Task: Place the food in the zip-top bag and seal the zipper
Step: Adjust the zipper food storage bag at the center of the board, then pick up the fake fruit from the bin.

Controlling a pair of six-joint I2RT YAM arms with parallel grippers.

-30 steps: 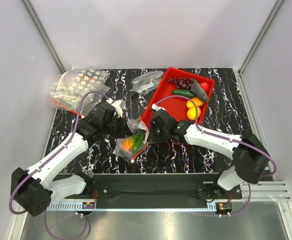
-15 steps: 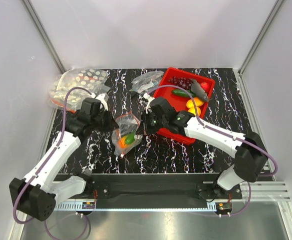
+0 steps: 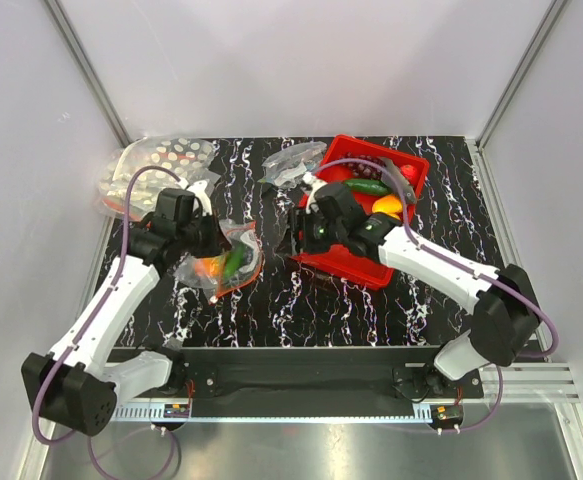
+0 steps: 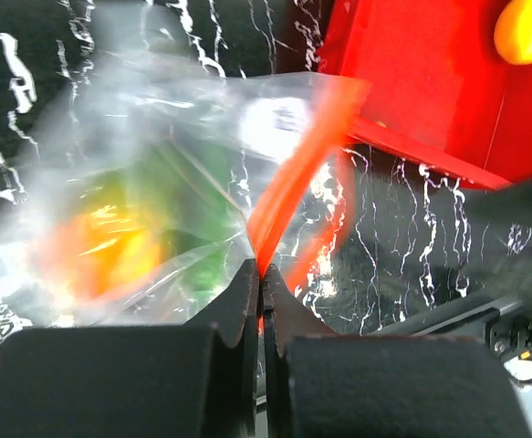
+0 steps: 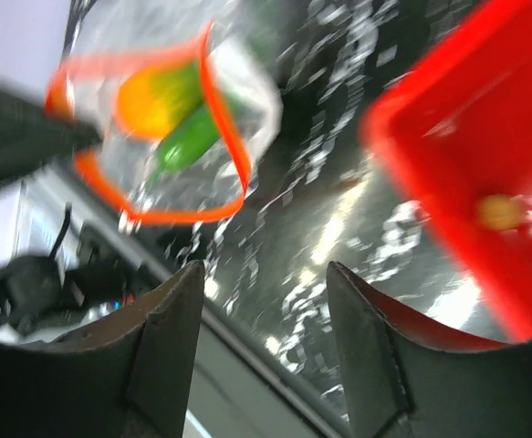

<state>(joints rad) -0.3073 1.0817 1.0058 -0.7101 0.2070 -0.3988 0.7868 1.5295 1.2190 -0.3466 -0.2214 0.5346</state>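
The zip-top bag [image 3: 233, 250] hangs left of centre with an orange-yellow mango [image 3: 208, 267] and a green cucumber [image 3: 234, 260] inside. My left gripper [image 3: 203, 240] is shut on its orange zipper [image 4: 288, 196], pinching the strip between the jaw tips [image 4: 264, 271]. My right gripper [image 3: 301, 235] is open and holds nothing, at the red tray's [image 3: 346, 262] near left corner, apart from the bag [image 5: 174, 119]. More food lies in the tray: a cucumber [image 3: 369, 186], a lemon [image 3: 388, 206] and a grey fish [image 3: 399, 178].
Clear bags with white spots [image 3: 156, 165] lie at the back left. A smaller greyish clear bag [image 3: 291, 160] lies behind the tray's left corner. Black marbled tabletop [image 3: 291, 300] shows between the arms.
My right gripper has let go of the bag's mouth, opened and drawn back to the tray. My left gripper has carried the bag leftward, still shut on the zipper.
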